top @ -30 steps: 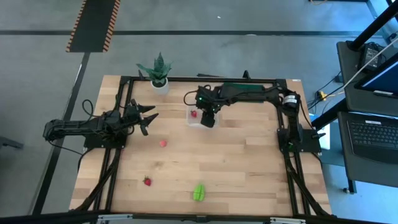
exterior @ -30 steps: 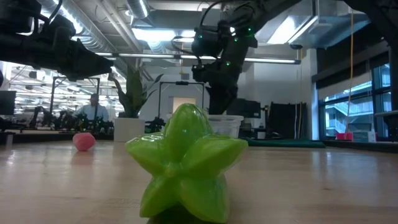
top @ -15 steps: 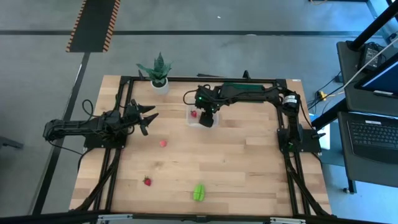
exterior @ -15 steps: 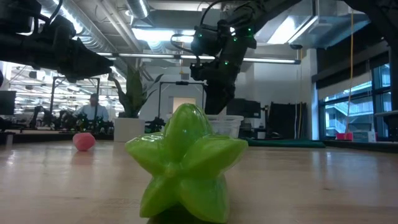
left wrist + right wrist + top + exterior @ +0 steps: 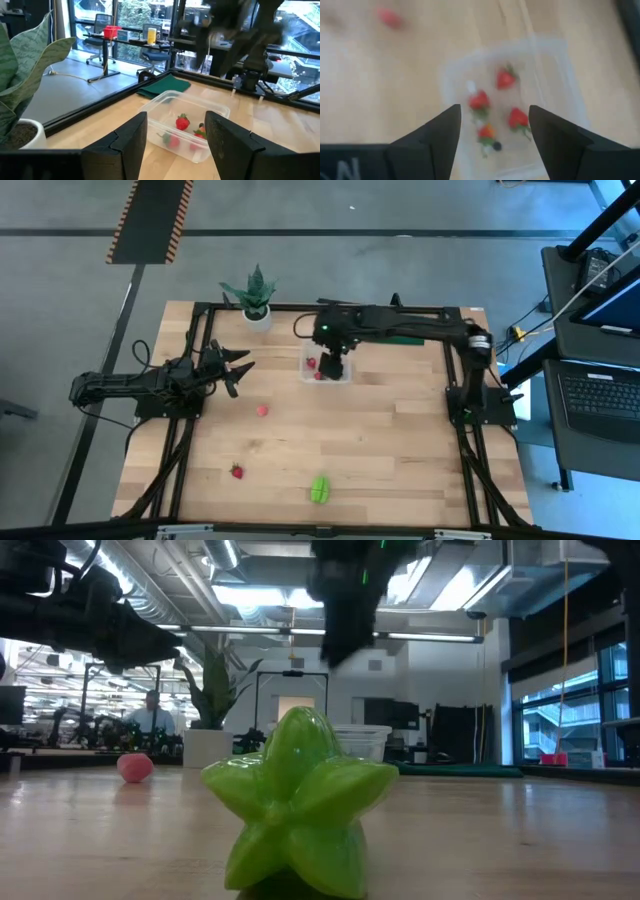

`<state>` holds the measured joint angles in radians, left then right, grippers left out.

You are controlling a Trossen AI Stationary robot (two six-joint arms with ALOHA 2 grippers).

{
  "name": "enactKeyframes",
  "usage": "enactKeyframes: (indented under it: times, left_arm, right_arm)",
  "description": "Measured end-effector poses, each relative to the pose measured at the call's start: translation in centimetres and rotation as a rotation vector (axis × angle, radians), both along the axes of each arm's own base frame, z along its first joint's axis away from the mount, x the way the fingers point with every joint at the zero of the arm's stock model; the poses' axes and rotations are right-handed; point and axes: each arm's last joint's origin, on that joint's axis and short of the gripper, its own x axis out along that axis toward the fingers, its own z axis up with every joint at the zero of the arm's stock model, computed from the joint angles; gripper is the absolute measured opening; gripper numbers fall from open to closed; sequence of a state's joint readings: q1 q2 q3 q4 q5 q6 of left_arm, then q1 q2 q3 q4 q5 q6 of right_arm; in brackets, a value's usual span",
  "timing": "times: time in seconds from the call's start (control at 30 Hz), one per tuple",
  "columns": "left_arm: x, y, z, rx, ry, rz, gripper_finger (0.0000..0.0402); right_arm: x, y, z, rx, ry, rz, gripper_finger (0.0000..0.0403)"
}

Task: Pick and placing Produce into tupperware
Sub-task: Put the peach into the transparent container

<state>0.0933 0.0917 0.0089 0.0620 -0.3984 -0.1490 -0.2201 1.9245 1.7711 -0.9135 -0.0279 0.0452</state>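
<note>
Right gripper (image 5: 492,131) above box (image 5: 326,370) of berries (image 5: 505,79), jaws wide, empty; left gripper (image 5: 237,366) at nine o'clock, jaws wide

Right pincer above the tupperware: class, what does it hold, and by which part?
Nothing. The right pincer is open and empty above the tupperware, where the strawberries already lie.

The right gripper (image 5: 335,366) rose from just over the tupperware (image 5: 326,369) and drew back toward the table's far edge, its arm folding higher. In the low view it climbed nearly out of frame, uncovering the box's rim (image 5: 362,729).
</note>
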Motion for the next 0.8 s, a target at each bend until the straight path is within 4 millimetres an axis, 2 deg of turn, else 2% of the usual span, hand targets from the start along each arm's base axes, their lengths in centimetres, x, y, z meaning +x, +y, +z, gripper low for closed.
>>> enactKeyframes:
  times: [0.1,0.17,0.23,0.3,0.43,0.53,0.63,0.8]
  left_arm:
    - [0.0,-0.1,0.0,-0.006,-0.003,-0.027,0.0193]
    - [0.1,-0.2,0.1,-0.006,-0.015,-0.064,0.0197]
    - [0.1,-0.2,0.3,-0.003,-0.035,-0.072,0.0209]
    - [0.1,-0.2,0.5,0.001,-0.060,-0.072,0.0230]
    - [0.0,-0.2,1.2,0.002,-0.129,-0.072,0.0281]
    - [0.0,-0.2,1.6,-0.069,-0.216,-0.080,0.0307]
    - [0.0,-0.2,1.8,-0.115,-0.257,-0.089,0.0317]
    - [-0.1,-0.4,2.5,-0.103,-0.318,-0.158,0.0313]
  right_arm:
    - [-1.7,1.7,4.4,-0.049,-0.117,0.045,0.0234]
    - [-3.6,2.7,6.6,-0.108,-0.163,0.023,0.0234]
    - [-5.9,3.4,8.2,-0.155,-0.199,-0.033,0.0234]
    - [-8.3,4.0,9.0,-0.178,-0.225,-0.094,0.0234]
    - [-13.0,5.7,8.6,-0.154,-0.266,-0.202,0.0234]
    - [-15.5,7.0,7.5,-0.094,-0.349,-0.247,0.0234]
    - [-17.0,8.0,6.3,-0.043,-0.456,-0.248,0.0234]
    - [-18.0,8.7,4.8,-0.001,-0.610,-0.235,0.0234]
